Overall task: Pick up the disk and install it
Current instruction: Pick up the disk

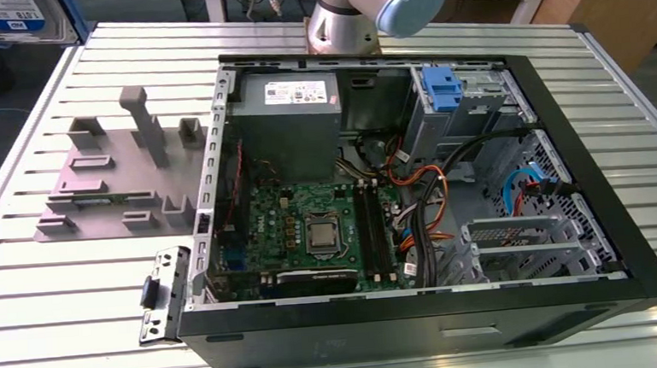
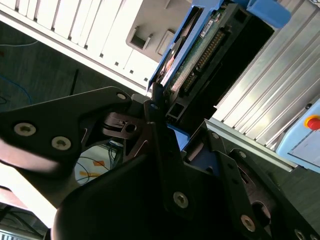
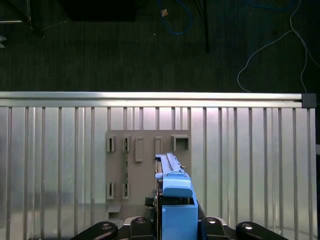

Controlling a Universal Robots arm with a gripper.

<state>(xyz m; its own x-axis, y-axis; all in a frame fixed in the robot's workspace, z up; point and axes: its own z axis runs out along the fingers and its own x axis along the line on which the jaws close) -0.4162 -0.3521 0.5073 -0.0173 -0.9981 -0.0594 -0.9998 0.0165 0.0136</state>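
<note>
The arm's gripper (image 2: 160,107) is pinching the disk (image 2: 200,55) by its blue bracket, holding it edge-on in the air above the grey fixture plate (image 3: 145,170) on the slatted metal table (image 3: 250,160), at 9 o'clock from the open computer case (image 1: 428,319) in the exterior view.

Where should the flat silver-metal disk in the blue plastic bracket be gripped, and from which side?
By its two broad faces near one end, coming along its length. The silver-metal disk in its blue bracket is thin and held on edge; the gripper is shut on it so, above the grey slotted plate.
</note>
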